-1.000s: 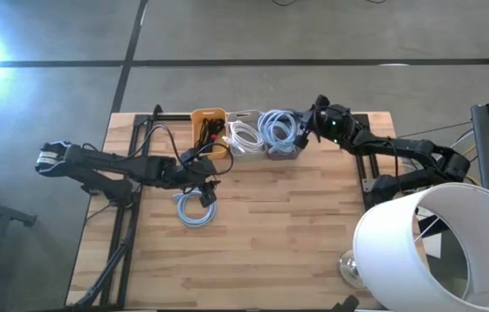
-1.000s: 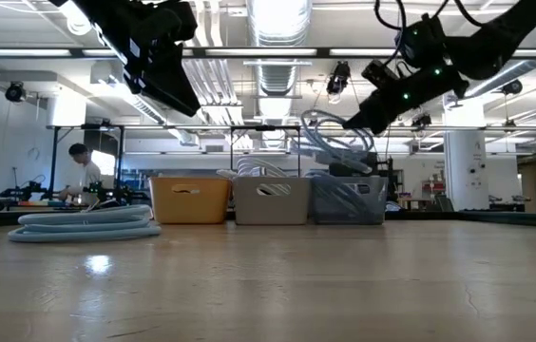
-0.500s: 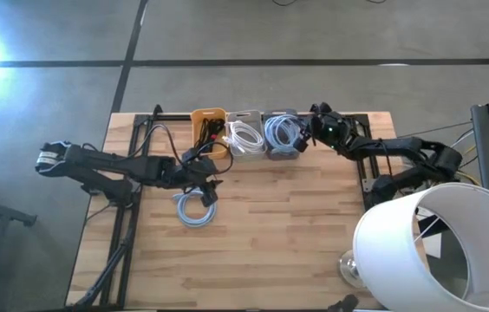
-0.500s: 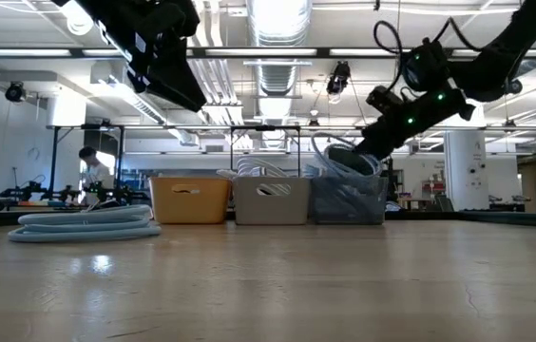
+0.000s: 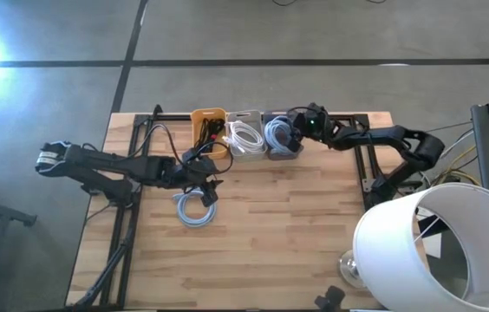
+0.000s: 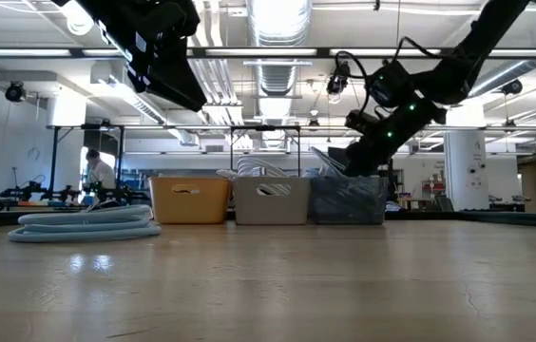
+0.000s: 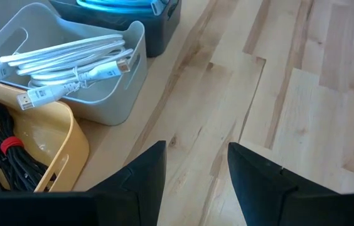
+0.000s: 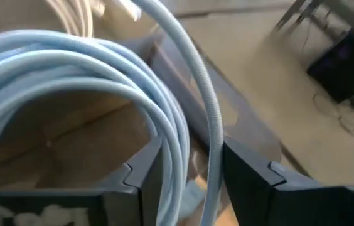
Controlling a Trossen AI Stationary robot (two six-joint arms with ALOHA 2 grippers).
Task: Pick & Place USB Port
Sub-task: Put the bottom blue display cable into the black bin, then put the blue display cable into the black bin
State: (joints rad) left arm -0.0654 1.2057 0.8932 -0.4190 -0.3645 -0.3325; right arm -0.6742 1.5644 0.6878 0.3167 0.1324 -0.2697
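Observation:
A coiled light-blue USB cable [image 5: 277, 134] lies in the dark grey bin [image 5: 284, 155] at the table's far edge. My right gripper [image 5: 290, 132] stands open low over that bin, and loops of the coil [image 8: 70, 56] run between its fingers. A second light-blue coil [image 5: 194, 209] lies flat on the wood left of centre. My left gripper [image 5: 210, 182] hangs open just above and beyond that coil, with nothing between its fingers [image 7: 196, 182]. My right gripper has two strands of the blue coil [image 8: 186, 119] running between its spread fingers, which slant down into the grey bin from the table's right. Whether the fingers touch the strands, I cannot tell. The coil rests in the bin.
A white bin [image 5: 244, 136] with white cables and a yellow bin [image 5: 209, 120] with black cables stand left of the grey one. A large white lampshade [image 5: 427, 247] overhangs the near right corner. The wood between the bins and the near edge is bare except for the second blue coil.
My right gripper has gone down and toward the table's left, onto the grey bin. The blue coil, which hung in loops above the bin, has sunk into it.

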